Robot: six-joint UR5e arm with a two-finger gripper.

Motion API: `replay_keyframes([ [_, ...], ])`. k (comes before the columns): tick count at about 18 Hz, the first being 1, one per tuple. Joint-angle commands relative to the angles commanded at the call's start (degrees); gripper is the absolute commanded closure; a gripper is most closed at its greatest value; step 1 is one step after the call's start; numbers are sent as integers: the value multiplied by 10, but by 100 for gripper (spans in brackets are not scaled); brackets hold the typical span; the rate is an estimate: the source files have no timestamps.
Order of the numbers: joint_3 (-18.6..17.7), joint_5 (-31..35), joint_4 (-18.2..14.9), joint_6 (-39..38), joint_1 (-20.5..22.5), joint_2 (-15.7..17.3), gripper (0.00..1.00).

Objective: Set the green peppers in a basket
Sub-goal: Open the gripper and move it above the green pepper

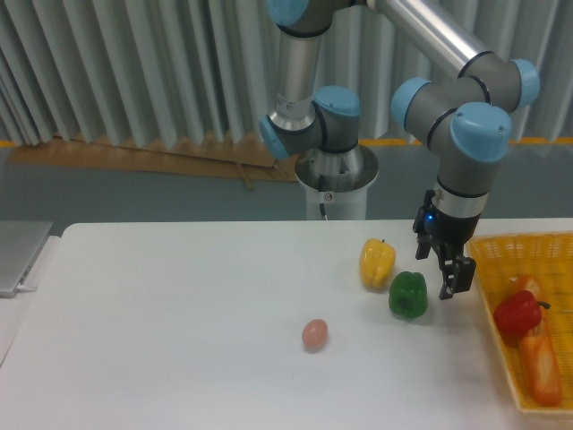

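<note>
The green pepper (408, 295) sits on the white table right of centre, glossy and dark green. My gripper (455, 279) hangs just to its right, between the pepper and the basket, pointing down with its fingers apart and nothing held between them. It does not touch the pepper. The basket (498, 285), a yellow-orange woven lattice, lies at the table's right edge and is partly cut off by the frame.
A yellow bell pepper (377, 262) stands just up-left of the green one. In the basket lie a red bell pepper (517, 312) and an orange elongated item (542, 358). A small pinkish egg-shaped object (314, 334) rests mid-table. A grey flat object (18, 255) sits at the left edge.
</note>
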Motion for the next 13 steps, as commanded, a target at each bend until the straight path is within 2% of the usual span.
replay_keyframes([
  [5,-4,2,2,-4,-1,4,0],
  [9,-29,-3,30,-2,-10,22,0],
  [13,-34,-48,22,-26,-5,23,0],
])
